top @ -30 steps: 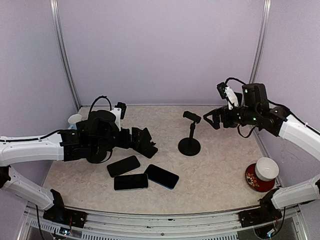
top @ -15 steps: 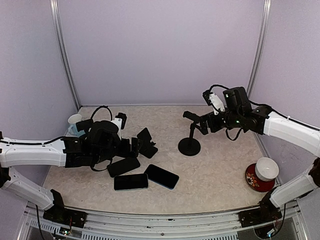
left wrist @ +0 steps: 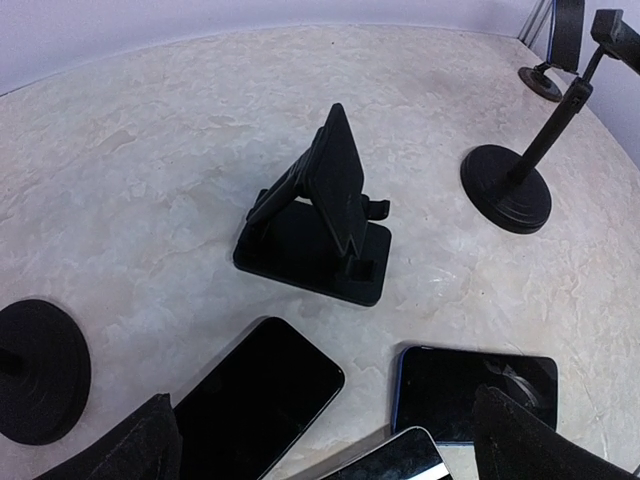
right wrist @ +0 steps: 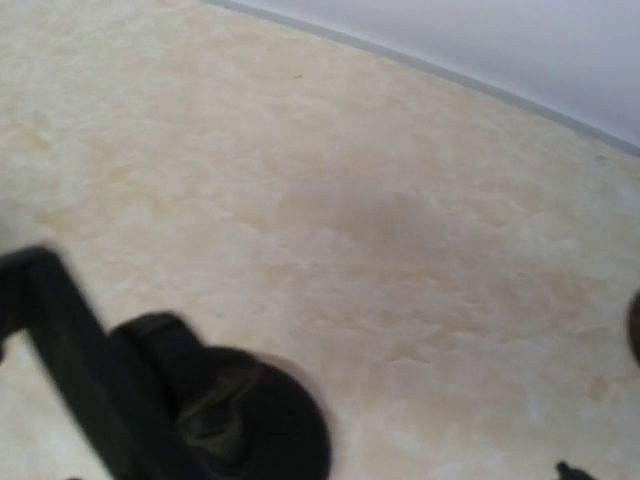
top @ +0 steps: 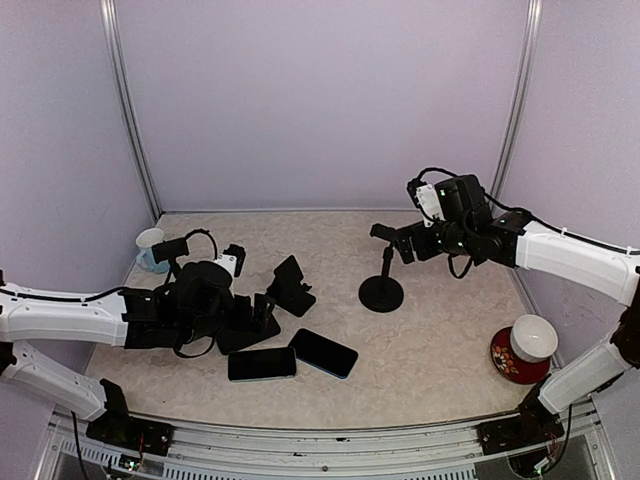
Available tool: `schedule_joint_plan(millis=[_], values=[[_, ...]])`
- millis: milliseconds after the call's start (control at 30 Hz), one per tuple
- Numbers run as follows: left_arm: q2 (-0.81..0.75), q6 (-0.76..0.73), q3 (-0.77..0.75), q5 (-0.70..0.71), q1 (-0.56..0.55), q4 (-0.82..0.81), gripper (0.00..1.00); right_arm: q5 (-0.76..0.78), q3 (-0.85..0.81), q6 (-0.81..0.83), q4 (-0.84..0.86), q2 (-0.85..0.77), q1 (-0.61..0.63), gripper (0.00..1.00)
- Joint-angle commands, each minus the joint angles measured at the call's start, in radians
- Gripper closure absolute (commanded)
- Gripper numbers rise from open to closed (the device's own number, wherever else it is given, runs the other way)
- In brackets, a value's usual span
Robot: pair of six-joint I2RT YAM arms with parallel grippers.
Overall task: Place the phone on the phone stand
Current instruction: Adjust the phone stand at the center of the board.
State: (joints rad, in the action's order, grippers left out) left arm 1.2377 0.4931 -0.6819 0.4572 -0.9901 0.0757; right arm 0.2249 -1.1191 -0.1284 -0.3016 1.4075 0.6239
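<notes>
Three dark phones lie flat on the table: one [top: 245, 335] partly under my left gripper, one [top: 262, 363] nearer me, and a blue-edged one [top: 323, 352]. They also show in the left wrist view [left wrist: 255, 395] [left wrist: 400, 460] [left wrist: 475, 390]. A black folding phone stand [top: 290, 287] [left wrist: 320, 215] sits just beyond them. A black pole stand with a round base [top: 381, 292] [left wrist: 508, 185] [right wrist: 230, 425] stands at the centre right. My left gripper [top: 258, 318] [left wrist: 320, 465] is open and low over the phones. My right gripper [top: 405, 245] is open and empty beside the pole stand's top clamp [top: 384, 234].
A white cup [top: 149, 240] stands at the far left by the wall. A white cup on a red saucer [top: 528, 345] sits at the near right. Another black round base [left wrist: 40, 370] shows at the left of the left wrist view. Walls enclose the table.
My left gripper has moved nearer and lower, uncovering the folding stand and settling over the phones. My right gripper has swung left to the pole stand's top.
</notes>
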Motion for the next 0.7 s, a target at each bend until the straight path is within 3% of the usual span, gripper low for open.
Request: schedule_joint_plan(millis=[0,233,500,667], values=[[-0.019,-0.009,0.023,0.016,-0.005,-0.043,0.01,0.12,0.01,-0.005,0.0,-0.039,0.007,0.0],[0.055,-0.065,-0.05,-0.006,-0.004,-0.068,0.01,0.206,-0.004,0.016,-0.045,-0.057,0.007,0.0],[0.07,-0.051,-0.024,-0.021,-0.004,-0.106,0.01,0.293,-0.02,0.051,-0.079,-0.072,0.007,0.0],[0.059,-0.055,-0.014,-0.017,-0.004,-0.104,0.01,0.103,-0.014,0.074,-0.068,-0.124,0.019,0.0]])
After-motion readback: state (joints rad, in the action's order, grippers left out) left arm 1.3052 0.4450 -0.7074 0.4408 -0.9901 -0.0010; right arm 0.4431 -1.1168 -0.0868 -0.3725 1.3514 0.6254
